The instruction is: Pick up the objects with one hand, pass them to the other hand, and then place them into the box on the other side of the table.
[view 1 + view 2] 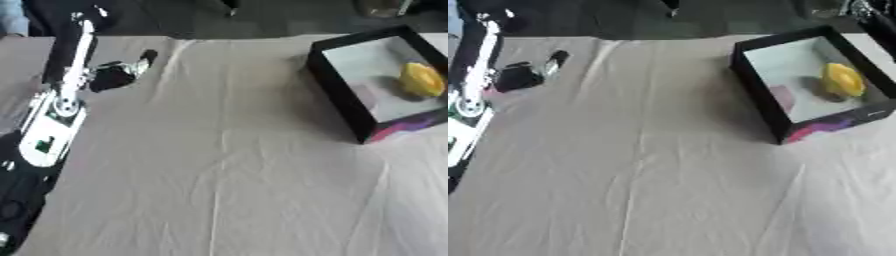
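A black open box (pixel 337 92) stands at the far right of the table. A yellow rounded object (pixel 422 79) lies inside it against the far right wall. My left arm (pixel 54 117), silver and white, runs up the left edge. My left hand (pixel 112 77), black with silver fingers (pixel 140 64), is raised well above the cloth at the far left; its fingers stretch out and hold nothing. A dark, silver-glinting part of my right arm or hand (pixel 875 15) shows at the top right corner, beyond the box; its fingers are hidden.
A beige, creased cloth (pixel 227 165) covers the table. The table's far edge runs along the top, with dark floor behind it. The box's near corner (pixel 366 140) shows a purple-pink patch.
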You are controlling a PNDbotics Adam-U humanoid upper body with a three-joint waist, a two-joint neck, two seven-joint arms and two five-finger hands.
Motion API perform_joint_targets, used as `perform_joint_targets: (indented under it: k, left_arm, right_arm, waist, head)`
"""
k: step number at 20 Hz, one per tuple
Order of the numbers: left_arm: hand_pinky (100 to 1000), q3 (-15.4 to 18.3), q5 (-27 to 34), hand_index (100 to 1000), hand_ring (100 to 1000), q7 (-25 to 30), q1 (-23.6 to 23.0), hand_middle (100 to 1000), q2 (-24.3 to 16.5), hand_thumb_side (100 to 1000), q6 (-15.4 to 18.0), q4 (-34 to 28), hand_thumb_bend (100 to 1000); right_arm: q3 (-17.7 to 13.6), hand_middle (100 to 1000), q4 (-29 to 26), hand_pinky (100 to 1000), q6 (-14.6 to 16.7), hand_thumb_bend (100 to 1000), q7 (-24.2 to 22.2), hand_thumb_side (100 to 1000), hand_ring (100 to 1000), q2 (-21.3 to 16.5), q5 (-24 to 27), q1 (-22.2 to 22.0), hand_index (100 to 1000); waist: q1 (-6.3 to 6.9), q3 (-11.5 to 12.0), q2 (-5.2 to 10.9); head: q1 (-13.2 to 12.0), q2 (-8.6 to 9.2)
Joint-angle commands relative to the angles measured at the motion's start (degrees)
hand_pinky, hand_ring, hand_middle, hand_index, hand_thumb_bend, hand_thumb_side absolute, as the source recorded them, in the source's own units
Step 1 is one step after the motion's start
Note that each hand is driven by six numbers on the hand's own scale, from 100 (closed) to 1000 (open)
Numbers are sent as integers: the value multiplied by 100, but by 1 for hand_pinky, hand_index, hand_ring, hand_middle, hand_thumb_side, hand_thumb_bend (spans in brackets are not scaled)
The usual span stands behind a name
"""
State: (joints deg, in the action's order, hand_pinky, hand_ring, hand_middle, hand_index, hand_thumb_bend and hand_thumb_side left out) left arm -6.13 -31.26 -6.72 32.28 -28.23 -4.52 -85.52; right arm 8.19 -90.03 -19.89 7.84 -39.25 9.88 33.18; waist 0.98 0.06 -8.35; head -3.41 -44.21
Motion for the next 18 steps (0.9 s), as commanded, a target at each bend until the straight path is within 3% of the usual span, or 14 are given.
perform_joint_targets:
  k: [1,5,9,15,18]
  left_arm:
    - [735,204,147,792,696,148,188,663,-419,359,-155,165,528]
    - [758,299,160,825,720,469,399,690,-739,406,-254,697,552]
    - [759,343,-92,813,733,851,642,694,-1062,394,-319,1356,613]
    - [762,544,-177,768,738,1233,955,681,-1224,329,-387,2455,701]
    - [772,580,-136,791,748,1546,1066,695,-1299,362,-351,2828,741]
  right_arm:
    - [-91,929,-128,1000,4,100,52,761,957,-232,46,41,1000]
    - [-71,929,-166,1000,9,100,49,766,956,-228,53,13,1000]
    - [-46,926,-184,1000,-4,100,32,761,953,-241,1,15,1000]
    - [-29,924,-171,1000,-25,100,7,765,951,-237,-60,3,1000]
    - [-24,923,-152,1000,-26,100,0,765,951,-231,-85,-6,1000]
  waist:
    - [49,2,139]
    - [46,-7,137]
    - [50,-28,131]
    - [43,-49,114]
    - [45,-56,107]
  head:
    - [-25,9]
    - [-54,9]
    - [-142,9]
    - [-180,9]
    - [-199,9]
